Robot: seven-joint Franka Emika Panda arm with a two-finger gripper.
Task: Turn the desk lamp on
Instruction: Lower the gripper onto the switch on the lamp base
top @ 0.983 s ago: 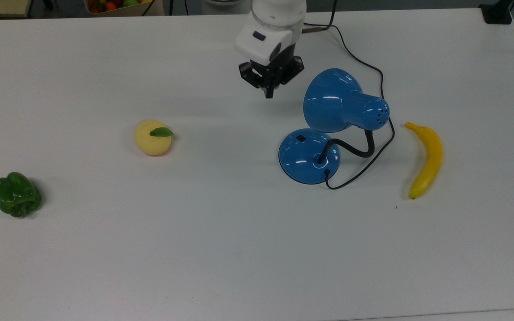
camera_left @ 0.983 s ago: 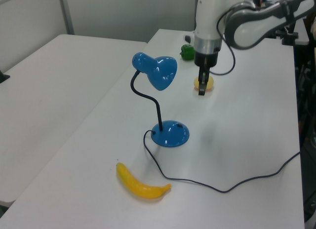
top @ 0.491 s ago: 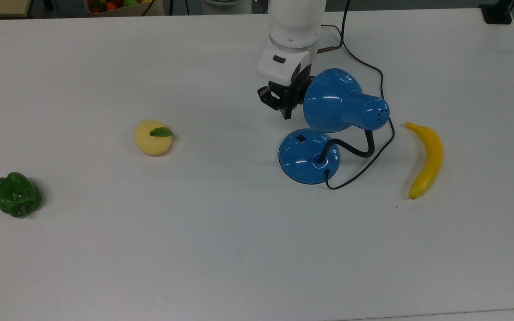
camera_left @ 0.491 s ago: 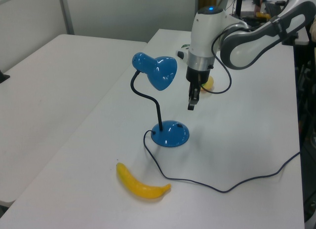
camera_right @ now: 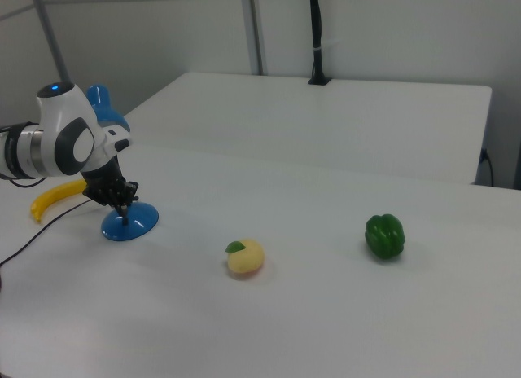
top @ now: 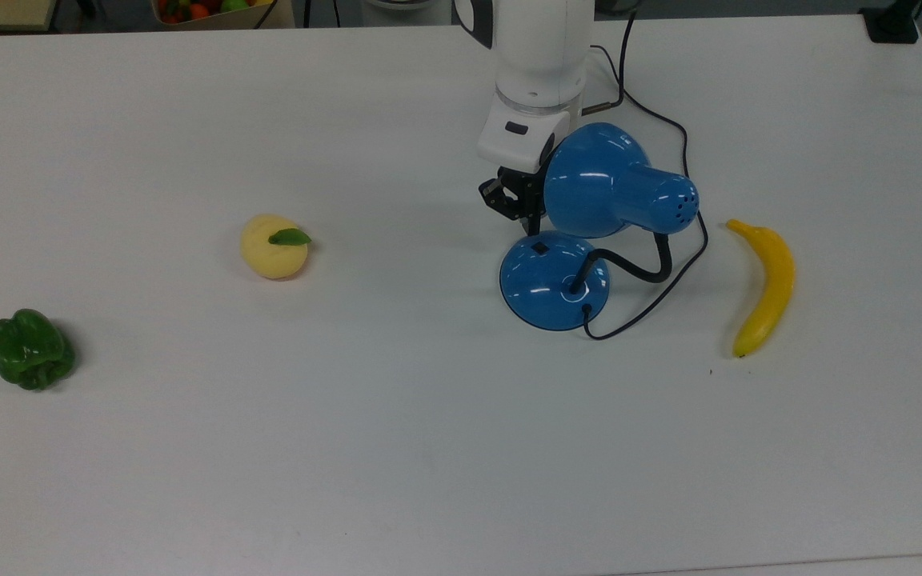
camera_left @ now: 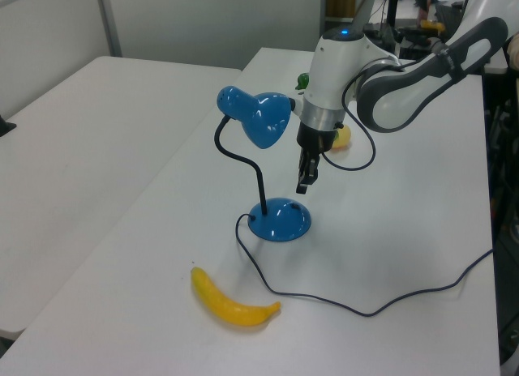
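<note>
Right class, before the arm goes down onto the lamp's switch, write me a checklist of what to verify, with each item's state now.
1. Gripper lined up above the switch on the desk lamp's base: ok, it sits just beyond it in the top view.
2. Fingers shut for a single pressing tip: ok, they look closed in the left view.
3. Contact with the switch: not ok, the left view shows a gap above the base.
4. Shade free of the arm: cannot tell, they overlap in the top view.
5. Lamp lit: not ok, no glow seen.
6. Cord away from the base's switch side: ok.
</note>
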